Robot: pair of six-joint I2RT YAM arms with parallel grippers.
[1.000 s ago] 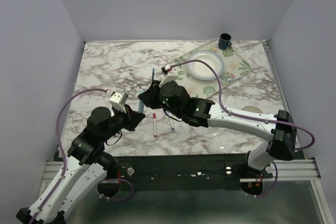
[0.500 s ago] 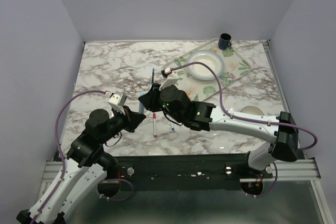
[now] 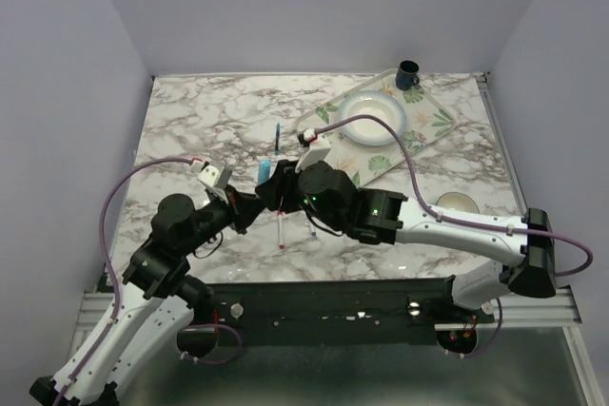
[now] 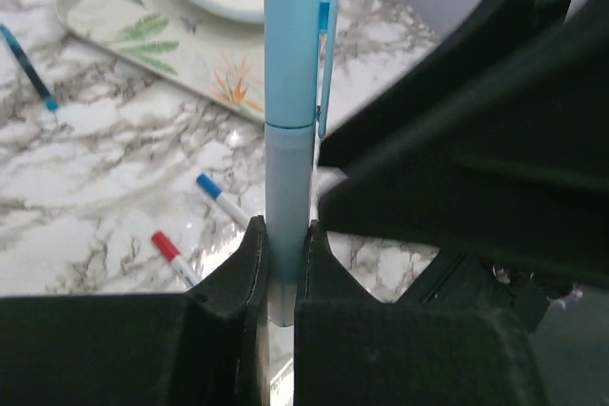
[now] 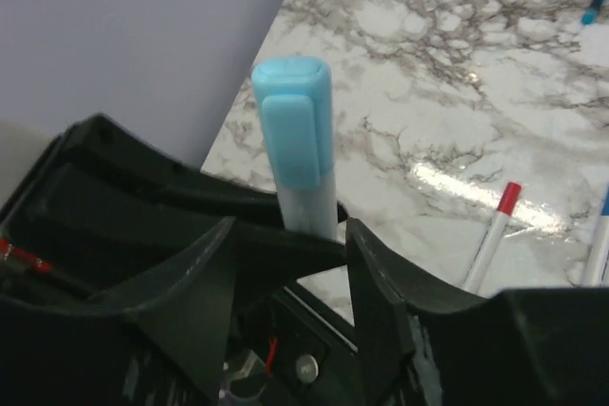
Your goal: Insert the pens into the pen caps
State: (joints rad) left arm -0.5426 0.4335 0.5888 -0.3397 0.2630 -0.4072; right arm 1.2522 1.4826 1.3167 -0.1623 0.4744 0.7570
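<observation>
My left gripper (image 4: 282, 244) is shut on the lower barrel of the thick light blue pen (image 4: 290, 159), which stands upright. A light blue cap (image 4: 293, 45) with a clip sits on the pen's top. My right gripper (image 5: 290, 244) is open, with one finger on each side of the barrel and touching neither side. From above, the pen (image 3: 262, 171) shows between the left gripper (image 3: 249, 208) and the right gripper (image 3: 273, 187). A red-ended pen (image 3: 282, 230) and a blue-ended pen (image 3: 311, 227) lie on the marble below the right arm. A dark blue pen (image 3: 276, 135) lies further back.
A leaf-patterned tray (image 3: 423, 130) at the back right holds a white bowl (image 3: 373, 119) and a dark blue mug (image 3: 407, 73). A small round disc (image 3: 457, 202) lies just behind the right forearm. The right arm stretches across the table's front half.
The right gripper's jaws have widened and come off the light blue pen. Both grippers shifted slightly, and the capped pen now stands up in plain sight between them.
</observation>
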